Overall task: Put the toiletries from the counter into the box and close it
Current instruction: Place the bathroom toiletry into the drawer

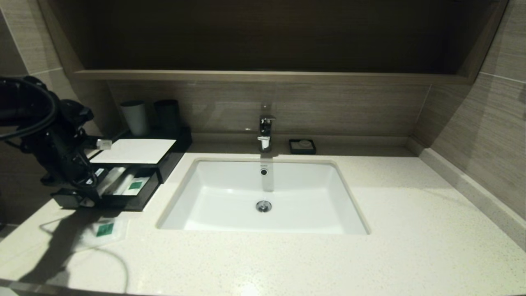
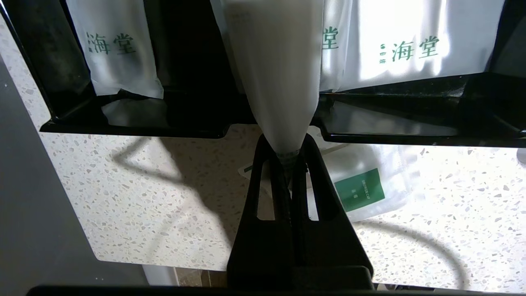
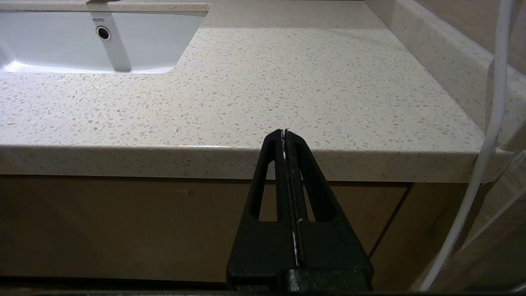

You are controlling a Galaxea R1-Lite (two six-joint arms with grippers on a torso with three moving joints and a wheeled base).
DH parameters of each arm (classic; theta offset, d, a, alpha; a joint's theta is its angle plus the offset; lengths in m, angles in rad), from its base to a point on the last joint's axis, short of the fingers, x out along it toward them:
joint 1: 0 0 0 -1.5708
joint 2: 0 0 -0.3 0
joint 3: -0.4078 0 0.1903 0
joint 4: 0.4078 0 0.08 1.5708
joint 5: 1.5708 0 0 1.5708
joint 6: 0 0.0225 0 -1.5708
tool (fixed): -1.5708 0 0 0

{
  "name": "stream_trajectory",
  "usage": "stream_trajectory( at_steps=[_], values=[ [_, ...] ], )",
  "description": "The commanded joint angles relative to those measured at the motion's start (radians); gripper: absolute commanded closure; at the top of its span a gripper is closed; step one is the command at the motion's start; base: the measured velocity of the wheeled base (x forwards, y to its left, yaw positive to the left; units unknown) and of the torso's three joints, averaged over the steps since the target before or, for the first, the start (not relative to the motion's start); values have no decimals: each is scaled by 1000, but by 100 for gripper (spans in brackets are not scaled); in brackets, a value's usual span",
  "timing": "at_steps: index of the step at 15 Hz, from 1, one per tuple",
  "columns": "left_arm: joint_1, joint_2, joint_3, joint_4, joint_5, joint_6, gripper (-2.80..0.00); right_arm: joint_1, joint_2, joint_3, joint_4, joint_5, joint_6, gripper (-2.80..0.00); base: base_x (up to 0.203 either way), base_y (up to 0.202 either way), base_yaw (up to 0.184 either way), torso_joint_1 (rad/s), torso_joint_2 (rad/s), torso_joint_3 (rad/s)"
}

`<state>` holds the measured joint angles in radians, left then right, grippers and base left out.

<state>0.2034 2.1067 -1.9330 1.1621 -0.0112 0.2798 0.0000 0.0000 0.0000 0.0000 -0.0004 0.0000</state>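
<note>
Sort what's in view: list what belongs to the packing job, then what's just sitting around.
Job:
- box, drawer open
- long packet pinched in left end effector, over drawer
- packets in drawer
- flat sachet on counter

Bystanders:
- two cups
- soap dish
- tap
- sink
- right end effector, parked above counter edge

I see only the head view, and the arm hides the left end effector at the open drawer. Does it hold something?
Observer: Yes, the left end effector pinches the end of a long packet that reaches into the drawer.
Operator: What do the other packets show?
Observer: The other packets inside carry green printed characters.
Operator: Where is the right arm?
Observer: The right end effector is shut, parked above the counter edge.
</note>
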Motion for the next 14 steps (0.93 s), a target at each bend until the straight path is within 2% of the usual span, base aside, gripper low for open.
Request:
stream_trajectory(
  at_steps=[1, 8, 9, 10, 14],
  values=[
    [-2, 13, 0, 6, -1, 1, 0, 0, 0, 0, 0, 0, 0, 0, 0, 0, 0, 0, 0, 0],
    [-16, 7, 0, -39, -1, -24, 0, 0, 0, 0, 0, 0, 0, 0, 0, 0, 0, 0, 0, 0],
    [-16, 7, 0, -39, -3, -24, -180, 0, 0, 0, 0, 0, 0, 0, 0, 0, 0, 0, 0, 0],
    [-16, 6, 0, -39, -3, -25, -280, 0, 0, 0, 0, 0, 0, 0, 0, 0, 0, 0, 0, 0],
    [-15, -18, 0, -39, 0, -26, -280, 0, 0, 0, 0, 0, 0, 0, 0, 0, 0, 0, 0, 0]
  ],
)
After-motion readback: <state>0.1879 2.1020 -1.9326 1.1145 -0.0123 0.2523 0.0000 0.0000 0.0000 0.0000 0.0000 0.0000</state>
